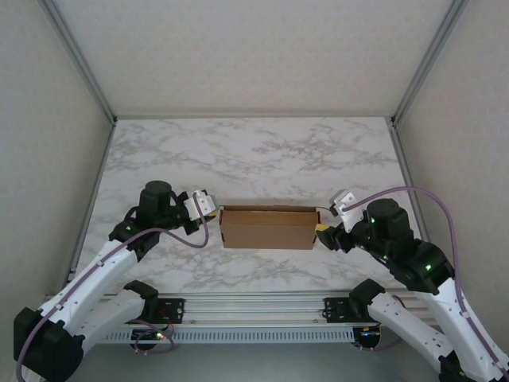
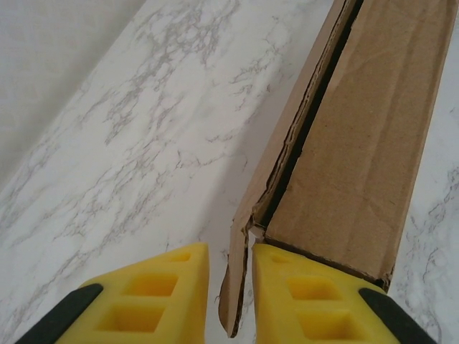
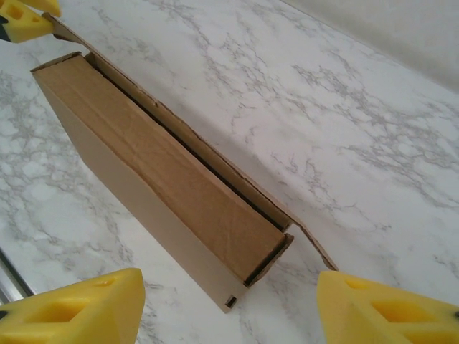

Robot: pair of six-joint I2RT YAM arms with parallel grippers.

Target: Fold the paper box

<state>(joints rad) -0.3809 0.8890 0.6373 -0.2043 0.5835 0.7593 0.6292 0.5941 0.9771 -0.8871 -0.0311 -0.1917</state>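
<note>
Left gripper (image 1: 211,208) stands, in the top view, at the left end of the paper box (image 1: 268,228), and the right gripper (image 1: 324,228) stands at its right end. So I count two arms, two grippers and one box. The box lies about mid-width on the marble table (image 1: 254,151), somewhat toward the near edge, between both grippers. It is plain brown and without print, a long low rectangle with its long side across the table.

From the left wrist, two yellow fingers (image 2: 161,297) are drawn near to each other, one on each side of a thin loose flap (image 2: 237,279) that sticks out from the box end. A narrow strip of table shows between the left-hand finger and the flap, so I cannot tell whether the fingers press it. Beside the flap is a broad cardboard face with faint creases. A dark slit runs between the two, and the flap edge is a bit ragged.

From the right wrist, this gripper's two yellow fingers (image 3: 75,312) are spread wide and hold nothing. The near end of the box is just ahead between them, apart from both. The box stands on a narrow long side and looks slim, with one long flap along its far side not fully tucked in. At its far end are the other gripper's two yellow fingertips (image 3: 21,25).
</note>
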